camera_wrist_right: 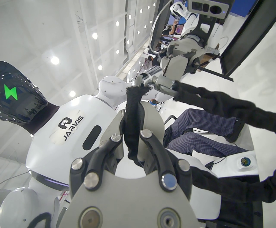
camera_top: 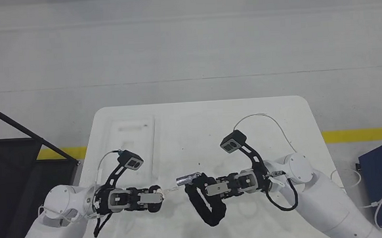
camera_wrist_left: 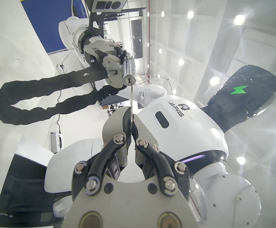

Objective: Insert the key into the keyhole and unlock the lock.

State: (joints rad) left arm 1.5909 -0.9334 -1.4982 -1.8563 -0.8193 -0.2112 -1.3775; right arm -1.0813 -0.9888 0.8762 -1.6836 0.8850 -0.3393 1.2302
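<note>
My left gripper [camera_wrist_left: 130, 115] pinches the slim silver key [camera_wrist_left: 131, 97], aimed lengthwise at the keyhole [camera_wrist_left: 129, 81] of the chrome cylinder lock [camera_wrist_left: 129, 69]; my right gripper [camera_wrist_right: 132, 114] clamps its black fabric-sleeved loop [camera_wrist_right: 215, 103].

Robot lab hall: ceiling spotlights [camera_wrist_left: 239, 19], yellow floor tape [camera_top: 363, 135].

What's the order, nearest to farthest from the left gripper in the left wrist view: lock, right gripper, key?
1. The key, pinched in the left gripper, tip at the keyhole.
2. The lock, at the key's tip.
3. The right gripper, behind the lock, clamped on its black cable.
</note>
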